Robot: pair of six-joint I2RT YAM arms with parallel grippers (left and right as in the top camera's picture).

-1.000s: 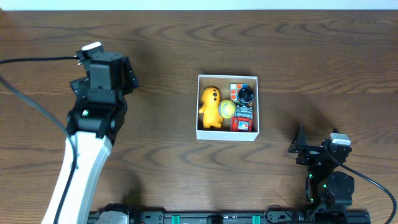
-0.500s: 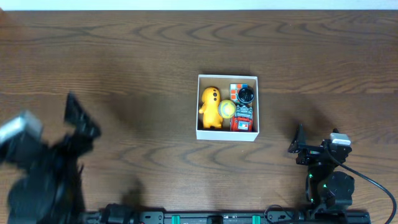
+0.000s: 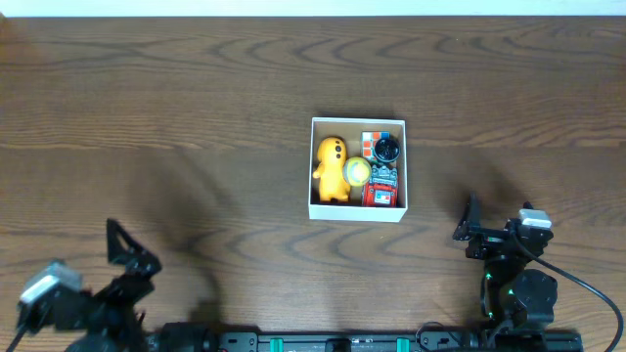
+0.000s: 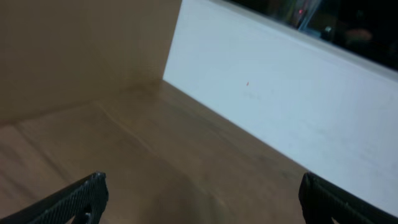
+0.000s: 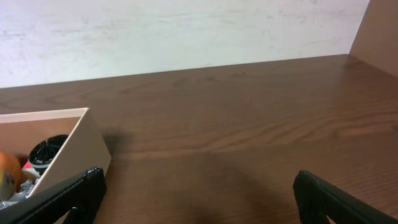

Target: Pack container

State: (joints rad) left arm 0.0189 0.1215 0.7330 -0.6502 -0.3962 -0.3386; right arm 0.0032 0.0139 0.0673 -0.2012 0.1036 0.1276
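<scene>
One container (image 3: 357, 214): square, shallow, open top, thin white walls, floor mostly hidden by the contents. It sits on the dark brown wood-grain table (image 3: 196, 88) about mid-table, slightly right of centre, well apart from the left arm and nearer the right one.

Five small things inside, packed close:
- One yellow rounded plastic figure toy (image 3: 331, 164) along the left wall.
- One yellow-green ball (image 3: 358, 172) touching the figure's right side.
- One multicoloured puzzle cube (image 3: 369, 145) at the far side.
- One black glossy round item (image 3: 388, 149) just right of the cube, by the right wall.
- One red boxy toy (image 3: 381, 188) with blue bits in the near right corner.

Two arms, two black pincers.

The left gripper (image 3: 127, 249) is at the near left of the table, far from the container. In the left wrist view its two fingertips (image 4: 87, 194) sit wide apart at the lower corners with nothing between them, so it is released. That view is blurred and shows the brown table, a tan wall and a white panel (image 4: 280, 106) with a dark background above it.

The right gripper (image 3: 467, 225) is at the near right, close to the container's near right corner but apart from it. In the right wrist view its fingertips (image 5: 78, 190) are spread and hold nothing, so it is released. The container's white corner shows at the left of that view, with the black round item and a sliver of orange inside.
</scene>
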